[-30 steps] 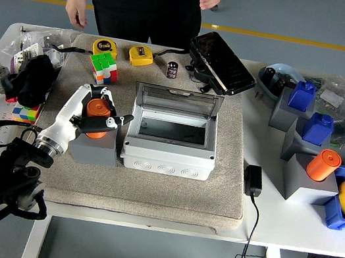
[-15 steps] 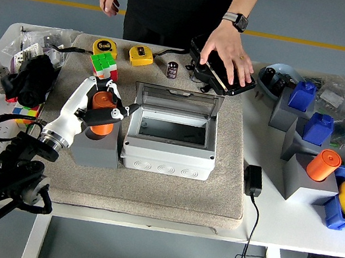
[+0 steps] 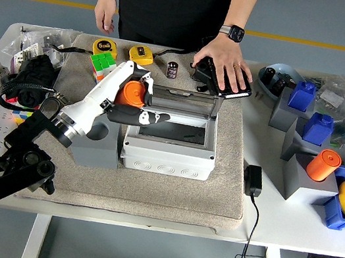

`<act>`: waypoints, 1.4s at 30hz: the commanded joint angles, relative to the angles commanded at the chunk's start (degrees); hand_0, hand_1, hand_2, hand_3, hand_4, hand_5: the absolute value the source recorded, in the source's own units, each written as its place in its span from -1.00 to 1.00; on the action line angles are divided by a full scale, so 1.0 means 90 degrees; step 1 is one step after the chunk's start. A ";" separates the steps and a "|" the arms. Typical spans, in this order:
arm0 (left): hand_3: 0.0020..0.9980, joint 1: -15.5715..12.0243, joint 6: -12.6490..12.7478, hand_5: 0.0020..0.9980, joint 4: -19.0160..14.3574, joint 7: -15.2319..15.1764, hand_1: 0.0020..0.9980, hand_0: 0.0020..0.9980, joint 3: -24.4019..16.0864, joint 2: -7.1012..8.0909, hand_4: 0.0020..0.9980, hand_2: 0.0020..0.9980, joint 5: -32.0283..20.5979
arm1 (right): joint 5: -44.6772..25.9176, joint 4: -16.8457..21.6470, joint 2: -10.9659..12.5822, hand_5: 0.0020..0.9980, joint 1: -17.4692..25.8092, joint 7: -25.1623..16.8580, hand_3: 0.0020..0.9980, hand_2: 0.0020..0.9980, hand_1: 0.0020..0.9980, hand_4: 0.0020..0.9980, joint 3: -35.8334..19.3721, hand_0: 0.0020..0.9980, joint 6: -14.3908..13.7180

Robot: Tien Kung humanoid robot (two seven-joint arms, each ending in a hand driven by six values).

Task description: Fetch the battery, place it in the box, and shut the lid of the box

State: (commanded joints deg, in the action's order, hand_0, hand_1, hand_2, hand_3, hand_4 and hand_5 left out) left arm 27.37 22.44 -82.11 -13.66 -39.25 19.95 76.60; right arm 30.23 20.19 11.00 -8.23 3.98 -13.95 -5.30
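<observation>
My left hand [image 3: 134, 101] is shut on an orange cylindrical battery [image 3: 129, 93] and holds it in the air over the left rim of the grey box [image 3: 169, 147]. The box stands on a beige mat with its clear lid [image 3: 177, 101] raised at the back. The grey holder block [image 3: 97, 144] left of the box shows an empty round hole. My right hand is not in view.
A person stands at the far side, one hand [image 3: 223, 71] resting on a black device [image 3: 241, 87]. A Rubik's cube [image 3: 102, 64], two tape measures and a small capacitor [image 3: 172, 69] lie behind the box. Grey blocks with blue and orange parts [image 3: 322, 165] stand at right.
My left hand lifted the orange battery out of the grey holder block and carried it right and up, to the box's left rim. The person laid a hand on the black device.
</observation>
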 joint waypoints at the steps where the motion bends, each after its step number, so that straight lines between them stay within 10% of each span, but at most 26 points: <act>1: -0.74 0.0120 0.0019 -0.37 0.0043 0.0007 -1.00 -1.00 0.0127 -0.0037 1.00 -0.85 0.0144 | -0.0003 -0.0001 0.0003 0.24 0.0002 0.0000 0.46 0.41 0.41 1.00 0.0002 0.47 -0.0001; 6: -0.74 0.0713 0.0189 -0.37 0.0267 0.0391 -1.00 -1.00 0.0827 -0.0243 1.00 -0.85 0.0936 | -0.0012 0.0007 0.0013 0.24 0.0007 -0.0001 0.46 0.41 0.41 1.00 0.0013 0.47 -0.0002; 17: -0.74 0.1485 -0.0181 -0.20 0.0691 0.2390 -1.00 -1.00 0.1763 -0.0716 1.00 -0.85 0.2549 | -0.0054 0.0009 0.0041 0.24 0.0011 0.0003 0.46 0.41 0.41 1.00 0.0103 0.47 -0.0005; 35: -0.69 0.2077 0.0046 0.03 0.1805 0.3002 -1.00 -1.00 0.2553 -0.1422 1.00 -0.84 0.3322 | -0.0057 0.0028 0.0049 0.23 0.0039 0.0002 0.46 0.41 0.41 1.00 0.0129 0.47 -0.0006; 42: -0.57 0.2108 0.0086 0.17 0.1986 0.3792 -0.93 -0.93 0.2615 -0.1585 1.00 -0.77 0.3682 | -0.0034 0.0036 0.0041 0.23 0.0055 0.0003 0.46 0.41 0.41 1.00 0.0087 0.47 -0.0009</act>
State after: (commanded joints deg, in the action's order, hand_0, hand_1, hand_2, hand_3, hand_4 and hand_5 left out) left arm 46.34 23.21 -64.24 20.46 -15.71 5.69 109.74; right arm 29.93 20.52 11.37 -7.74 4.01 -13.17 -5.38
